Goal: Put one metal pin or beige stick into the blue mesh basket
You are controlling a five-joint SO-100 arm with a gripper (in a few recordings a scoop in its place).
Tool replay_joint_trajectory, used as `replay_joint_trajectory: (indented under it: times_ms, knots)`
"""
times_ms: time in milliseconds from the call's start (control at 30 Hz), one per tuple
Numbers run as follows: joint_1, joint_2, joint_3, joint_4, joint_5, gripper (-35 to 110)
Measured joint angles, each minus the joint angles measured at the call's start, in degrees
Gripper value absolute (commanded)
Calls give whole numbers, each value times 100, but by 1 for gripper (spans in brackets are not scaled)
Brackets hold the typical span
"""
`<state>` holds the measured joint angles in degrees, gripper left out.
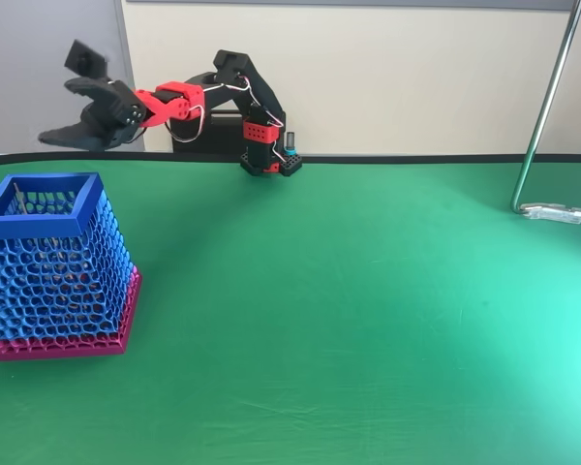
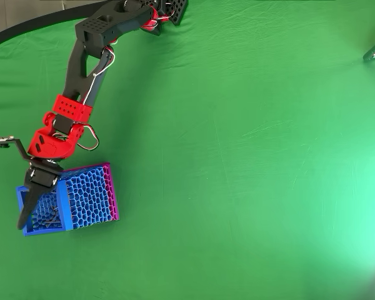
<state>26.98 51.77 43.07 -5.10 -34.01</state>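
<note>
The blue mesh basket stands upright on its magenta base at the left of the green table; from above I look into it. A few thin pins lie on its floor, and a pale thin stick shows just inside its rim. My black and red gripper hangs in the air over the basket's left side. Its jaws stand apart and I see nothing between them.
The arm's base sits at the table's far edge. A metal stand pole with a clamp stands at the right. The green cloth spreads wide to the right of the basket.
</note>
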Motion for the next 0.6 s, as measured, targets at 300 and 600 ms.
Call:
replay_joint_trajectory:
  times_ms: [300,600]
  knots:
    - [-158,1556,844,167,167,33]
    - [-598,3586,3516,-79,-88,10]
